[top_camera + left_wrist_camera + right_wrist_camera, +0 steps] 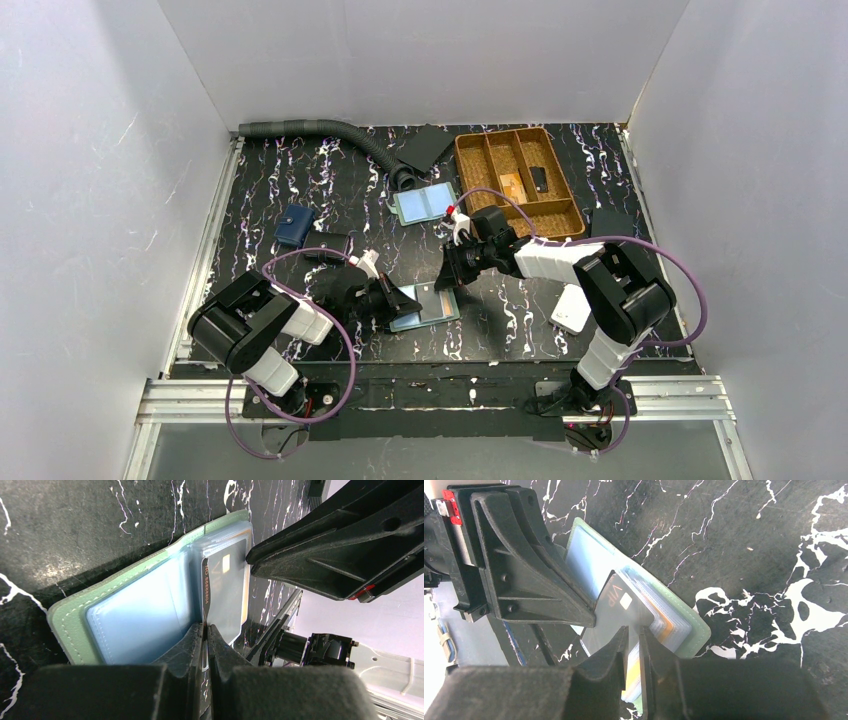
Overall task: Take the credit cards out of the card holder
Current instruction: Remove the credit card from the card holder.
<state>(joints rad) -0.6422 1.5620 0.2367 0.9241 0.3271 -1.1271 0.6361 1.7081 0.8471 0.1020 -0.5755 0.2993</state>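
Observation:
The card holder (432,312) lies open on the table between my grippers, green-edged, with a blue panel (125,615) and orange-backed clear sleeves (667,625). A grey credit card (616,607) with a small chip and "VIP" lettering stands partly out of the sleeves; it also shows in the left wrist view (227,595). My left gripper (206,630) is shut on the grey card at the holder's fold. My right gripper (633,632) is slightly open at the outer edge of the sleeves. The two grippers (408,300) (447,283) almost touch over the holder.
A similar holder with two pale-blue panels (425,203) lies further back. A wooden tray (470,165) with small items stands at the back right. A blue wallet (292,227), a grey hose (320,130), a dark flat pad (425,148) and a white object (572,308) lie around.

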